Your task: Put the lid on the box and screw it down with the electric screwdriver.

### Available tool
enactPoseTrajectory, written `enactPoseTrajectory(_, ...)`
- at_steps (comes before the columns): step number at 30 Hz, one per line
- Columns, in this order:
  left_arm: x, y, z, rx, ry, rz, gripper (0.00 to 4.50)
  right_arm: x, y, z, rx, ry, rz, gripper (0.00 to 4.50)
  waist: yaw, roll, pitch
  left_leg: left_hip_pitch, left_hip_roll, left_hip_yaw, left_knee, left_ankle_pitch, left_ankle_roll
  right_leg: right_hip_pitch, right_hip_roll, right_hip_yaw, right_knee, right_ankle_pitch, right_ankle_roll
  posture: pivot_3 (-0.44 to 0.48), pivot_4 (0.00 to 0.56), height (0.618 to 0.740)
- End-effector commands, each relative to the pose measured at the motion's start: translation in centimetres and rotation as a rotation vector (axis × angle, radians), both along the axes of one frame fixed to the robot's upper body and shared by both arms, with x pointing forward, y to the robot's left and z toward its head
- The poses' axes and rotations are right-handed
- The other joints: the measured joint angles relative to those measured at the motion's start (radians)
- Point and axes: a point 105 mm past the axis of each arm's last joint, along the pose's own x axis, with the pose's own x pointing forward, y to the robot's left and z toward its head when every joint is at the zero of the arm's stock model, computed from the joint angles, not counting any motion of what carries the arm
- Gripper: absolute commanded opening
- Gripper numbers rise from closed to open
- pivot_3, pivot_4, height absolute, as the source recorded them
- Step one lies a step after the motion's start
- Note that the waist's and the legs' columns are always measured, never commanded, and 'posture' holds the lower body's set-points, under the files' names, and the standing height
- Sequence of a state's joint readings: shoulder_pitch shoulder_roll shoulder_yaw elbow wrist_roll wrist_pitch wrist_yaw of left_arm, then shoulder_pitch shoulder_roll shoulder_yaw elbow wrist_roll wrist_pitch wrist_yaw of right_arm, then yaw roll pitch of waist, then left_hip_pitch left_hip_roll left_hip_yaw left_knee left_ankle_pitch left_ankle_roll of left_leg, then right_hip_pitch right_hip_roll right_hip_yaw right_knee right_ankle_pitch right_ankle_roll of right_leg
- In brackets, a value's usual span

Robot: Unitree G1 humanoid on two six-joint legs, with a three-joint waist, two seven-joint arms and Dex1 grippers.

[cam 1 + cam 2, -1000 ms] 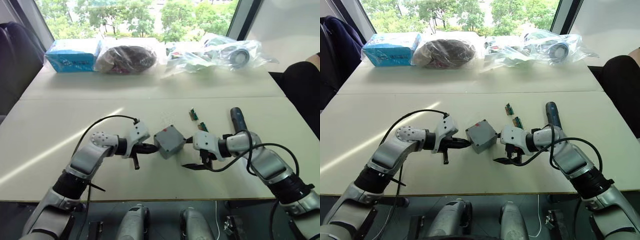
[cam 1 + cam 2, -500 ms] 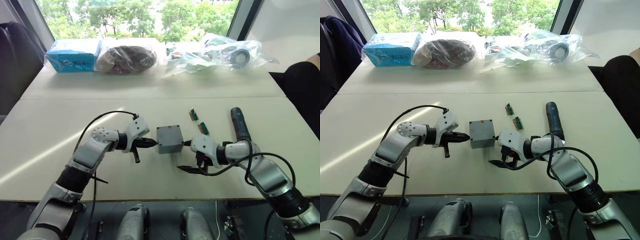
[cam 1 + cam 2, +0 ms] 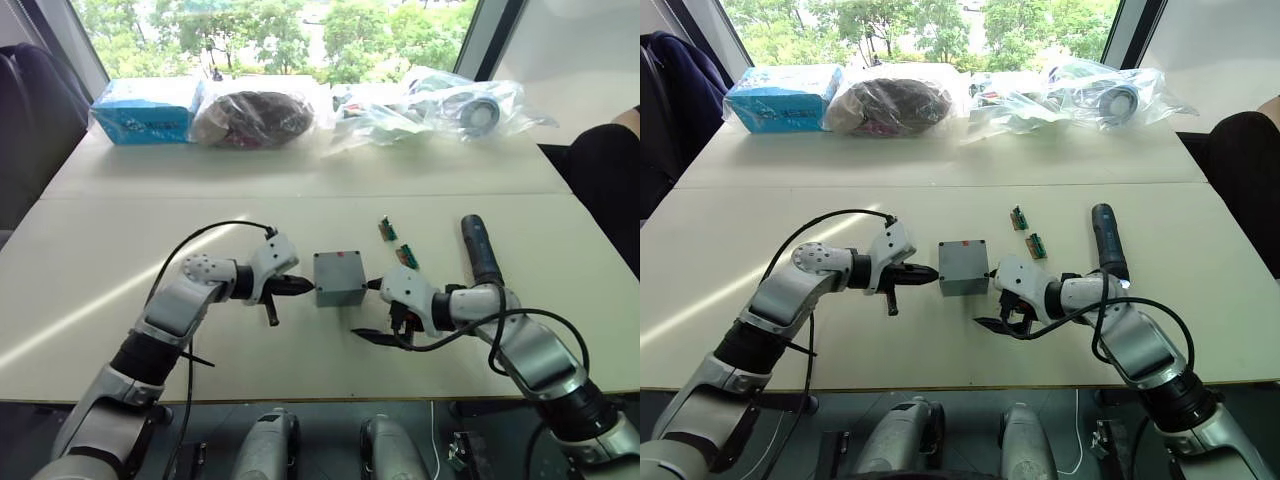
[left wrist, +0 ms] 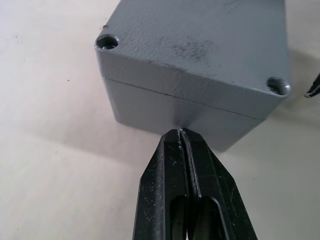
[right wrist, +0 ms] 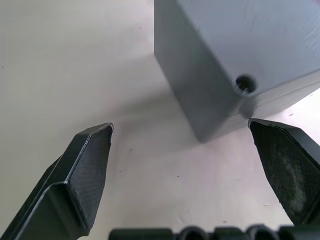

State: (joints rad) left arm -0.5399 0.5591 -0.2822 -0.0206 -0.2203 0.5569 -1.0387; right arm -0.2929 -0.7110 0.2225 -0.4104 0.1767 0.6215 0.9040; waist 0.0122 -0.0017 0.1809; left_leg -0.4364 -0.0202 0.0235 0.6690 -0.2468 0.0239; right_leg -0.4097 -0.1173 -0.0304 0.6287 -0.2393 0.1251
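Now, change: the box (image 3: 339, 279) has swung from a skewed, corner-forward pose to sit square on the tabletop (image 3: 120, 260), and over the last half second it has hardly shifted.
Meaning: the squaring-up looks finished, so the screwing step can come next; that is a judgement.
Lid: the lid (image 4: 200, 40) is already seated on the box, its seam showing all round and open screw holes at the corners.
Left pincer: the left pincer (image 3: 303, 287) is pressed fully closed, holds nothing, and its tip rests at or just short of the box's left wall; the left wrist view does not settle contact.
Right pincer: the right pincer (image 3: 374, 309) is spread wide and empty; its upper finger (image 5: 287, 172) sits just beside the box's right lower corner, the other finger (image 5: 82, 172) lies apart over bare tabletop.
Screwdriver: the screwdriver (image 3: 479, 250) lies untouched on the tabletop, to the right of the box and beyond the right arm.
Nearby: two small green parts (image 3: 395, 241) lie between box and screwdriver.
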Motion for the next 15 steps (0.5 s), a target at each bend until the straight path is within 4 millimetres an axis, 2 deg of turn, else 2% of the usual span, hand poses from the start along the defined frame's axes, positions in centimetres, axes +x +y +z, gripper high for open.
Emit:
enactPoseTrajectory(1, 0.4, 1.6, 3.1, -0.069, -0.023, 0.013, 0.0, 0.0, -1.4, 4.1, 0.14, -0.043, -0.086, 4.46, 0.0, 0.0, 0.0, 0.0, 0.0, 0.0, 0.0, 0.0, 0.0, 0.0, 0.0, 0.0, 0.0, 0.0, 0.0, 0.0, 0.15, 0.74)
enactPoseTrajectory(4, 0.7, 2.3, 5.1, -0.15, 0.011, 0.028, 0.0, 0.8, -2.9, 6.1, 0.269, -0.041, -0.188, 4.46, 0.001, 0.0, 0.0, 0.0, 0.0, -0.001, 0.0, 0.0, 0.0, 0.0, 0.0, 0.0, 0.0, 0.0, 0.0, 0.0, 0.15, 0.74)
enactPoseTrajectory(7, 1.3, 2.4, 7.2, -0.215, 0.003, 0.037, 0.0, 3.8, -5.0, 6.9, 0.368, -0.074, -0.36, 4.46, -0.001, 0.0, 0.0, 0.0, 0.0, -0.001, 0.0, 0.0, 0.0, 0.001, 0.0, 0.0, 0.0, 0.0, 0.0, 0.0, 0.15, 0.74)
enactPoseTrajectory(9, 1.6, 2.1, 8.0, -0.237, -0.007, 0.031, 0.0, 6.4, -6.0, 6.3, 0.393, -0.09, -0.475, 4.46, -0.002, 0.0, 0.0, 0.002, 0.0, 0.0, 0.0, 0.0, 0.0, 0.002, 0.0, 0.0, 0.0, 0.0, 0.0, 0.0, 0.15, 0.74)
enactPoseTrajectory(12, 1.6, 1.4, 8.5, -0.238, -0.023, 0.009, 0.0, 9.2, -6.0, 4.6, 0.368, -0.094, -0.534, 4.46, -0.005, 0.0, 0.0, 0.002, -0.001, 0.001, -0.001, 0.0, 0.0, 0.001, 0.0, 0.0, 0.001, 0.0, 0.0, 0.0, 0.15, 0.74)
enactPoseTrajectory(15, 1.5, 1.1, 8.3, -0.237, -0.022, 0.006, 0.0, 11.4, -5.9, 3.7, 0.368, -0.102, -0.572, 3.77, -0.012, 0.0, 0.0, 0.002, -0.001, 0.002, -0.002, 0.0, 0.0, 0.001, 0.001, 0.001, 0.0, 0.0, 0.0, 0.0, 0.15, 0.74)
